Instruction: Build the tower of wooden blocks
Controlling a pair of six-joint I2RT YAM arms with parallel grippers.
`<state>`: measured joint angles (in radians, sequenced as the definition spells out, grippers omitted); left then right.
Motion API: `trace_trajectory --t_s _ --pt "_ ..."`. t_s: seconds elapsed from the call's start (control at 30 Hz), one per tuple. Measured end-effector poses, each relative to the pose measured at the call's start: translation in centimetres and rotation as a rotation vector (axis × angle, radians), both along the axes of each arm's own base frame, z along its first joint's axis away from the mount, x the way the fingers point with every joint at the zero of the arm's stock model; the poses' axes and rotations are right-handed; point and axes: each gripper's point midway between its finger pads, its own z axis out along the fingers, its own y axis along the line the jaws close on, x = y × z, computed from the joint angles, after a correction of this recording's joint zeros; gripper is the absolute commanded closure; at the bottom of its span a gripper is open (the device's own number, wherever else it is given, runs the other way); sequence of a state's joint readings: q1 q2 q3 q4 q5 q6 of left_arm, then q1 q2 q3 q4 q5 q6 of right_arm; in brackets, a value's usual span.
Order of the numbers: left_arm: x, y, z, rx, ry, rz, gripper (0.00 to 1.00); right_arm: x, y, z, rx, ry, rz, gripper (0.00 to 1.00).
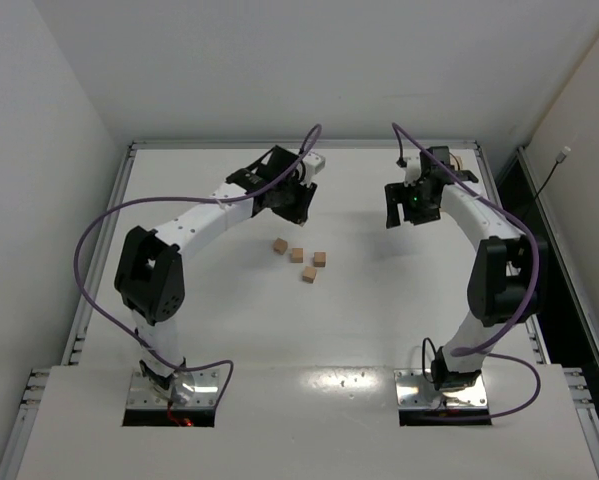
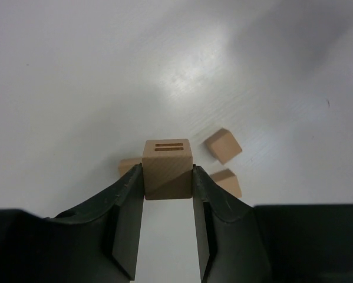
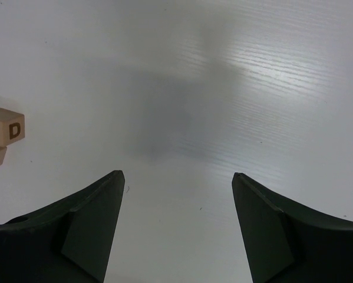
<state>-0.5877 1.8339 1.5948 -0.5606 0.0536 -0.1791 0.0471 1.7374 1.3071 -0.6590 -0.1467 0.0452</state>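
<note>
Several small tan wood blocks [image 1: 297, 255] lie loose in a cluster at the table's middle, none stacked, so no tower stands. My left gripper [image 1: 294, 205] hovers just beyond them, shut on one wood block [image 2: 167, 168] with two slots in its top face. Below it the left wrist view shows other blocks [image 2: 223, 145] on the table. My right gripper [image 1: 404, 215] is open and empty, well to the right of the cluster; its jaws [image 3: 177, 175] stand wide apart over bare table. Two lettered blocks [image 3: 5, 127] show at the left edge of the right wrist view.
The white table [image 1: 379, 330] has a raised metal rim [image 1: 309, 145] along its far and side edges, with white walls behind. Purple cables loop from both arms.
</note>
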Motion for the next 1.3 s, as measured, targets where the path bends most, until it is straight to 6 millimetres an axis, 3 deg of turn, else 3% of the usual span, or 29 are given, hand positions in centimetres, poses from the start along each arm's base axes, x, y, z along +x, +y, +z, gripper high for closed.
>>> trace_trajectory --t_s 0.17,0.33,0.53,0.77,1.13,1.3 --pt "-2.3 0.1 -0.7 0.077 0.038 -0.215 1.0 0.0 0.2 0.2 0.011 -0.004 0.005 0.29" --pt "-2.4 -1.2 -0.2 0.114 0.029 -0.445 1.0 -0.1 0.2 0.2 0.012 -0.003 0.008 0.3" --pt "-3.6 -1.8 -1.6 0.108 0.038 -0.642 1.0 -0.1 0.2 0.2 0.011 -0.004 0.01 0.3" --pt "-3.5 -2.4 -2.2 0.128 0.023 -0.764 1.0 -0.1 0.2 0.1 0.012 -0.004 0.011 0.3" --pt "-5.3 -2.4 -6.3 0.194 0.123 -0.92 1.0 -0.1 0.4 0.1 0.017 -0.006 0.029 0.3" --pt "-5.7 -2.4 -6.4 0.195 0.135 -0.951 1.0 -0.1 0.7 0.1 0.029 -0.007 0.043 0.24"
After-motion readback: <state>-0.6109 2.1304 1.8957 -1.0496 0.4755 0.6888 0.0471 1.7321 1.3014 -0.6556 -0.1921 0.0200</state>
